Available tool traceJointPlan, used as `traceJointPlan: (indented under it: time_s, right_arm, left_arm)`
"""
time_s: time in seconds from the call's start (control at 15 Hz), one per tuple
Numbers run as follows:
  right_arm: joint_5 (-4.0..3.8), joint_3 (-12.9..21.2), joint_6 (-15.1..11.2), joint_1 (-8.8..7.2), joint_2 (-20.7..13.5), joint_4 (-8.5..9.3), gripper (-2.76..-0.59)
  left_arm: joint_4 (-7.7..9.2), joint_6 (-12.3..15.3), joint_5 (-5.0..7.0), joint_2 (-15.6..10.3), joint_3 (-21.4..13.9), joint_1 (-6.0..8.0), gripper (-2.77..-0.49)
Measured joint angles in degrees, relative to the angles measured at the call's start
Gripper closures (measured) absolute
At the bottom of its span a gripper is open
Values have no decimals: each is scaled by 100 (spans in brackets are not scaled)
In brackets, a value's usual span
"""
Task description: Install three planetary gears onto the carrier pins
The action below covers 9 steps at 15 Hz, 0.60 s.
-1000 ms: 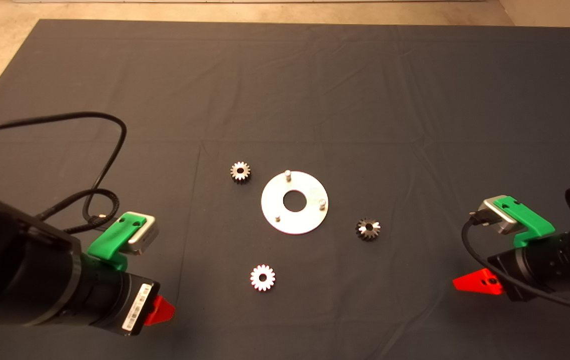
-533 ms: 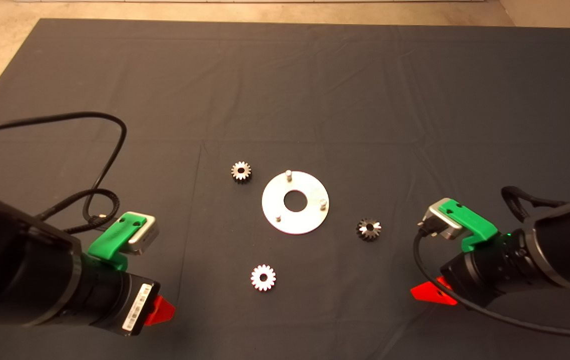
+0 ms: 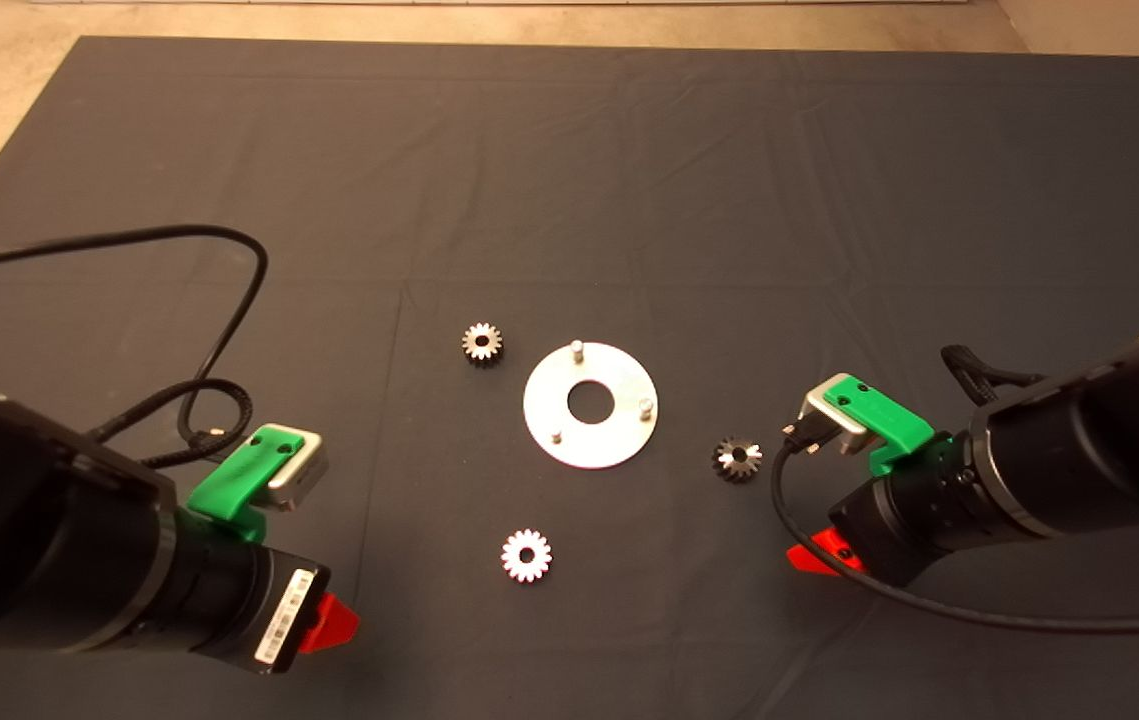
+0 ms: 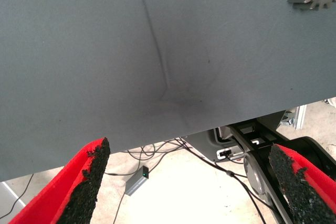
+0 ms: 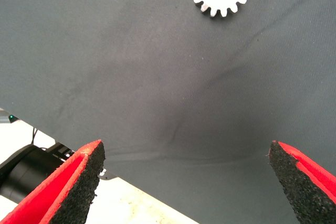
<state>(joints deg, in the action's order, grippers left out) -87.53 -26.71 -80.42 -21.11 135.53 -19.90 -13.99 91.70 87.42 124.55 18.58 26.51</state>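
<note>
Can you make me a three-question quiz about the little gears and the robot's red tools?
1. Where is the gear nearest the right tool?
A. on a pin
B. on the mat beside the disc
C. in the tool

2. How many pins stand on the disc?
A. three
B. five
C. one

3. What are the left tool's fingers doing?
A. squeezing a gear
B. shut together
C. open and empty

Answers:
1 B: that gear lies flat on the mat, apart from the disc.
2 A: three pins show near the rim.
3 C: the fingers stand wide apart with nothing between.

Mat (dark) bears disc, gears.
</note>
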Motion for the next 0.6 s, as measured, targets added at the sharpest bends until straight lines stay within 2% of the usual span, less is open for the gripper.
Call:
traceJointPlan:
  time_s: [0.07, 0.13, 0.27, 0.4, 0.6]
  right_arm:
    - [-12, -22, 1, 0, 13, -10, -233]
    - [-18, -51, 5, 0, 35, -96, -233]
    - [-18, -121, 38, 1, 115, -420, -233]
    - [-14, -209, 178, 4, 190, -651, -233]
    - [-12, -450, 436, 68, 254, -840, -233]
  left_arm:
    - [0, 1, -1, 24, 0, 0, -217]
    - [0, 2, -1, 28, 0, -1, -217]
    - [0, 4, -1, 26, 0, -2, -217]
    - [0, 6, 1, 26, 0, 0, -217]
    - [0, 6, -1, 23, 0, 0, -217]
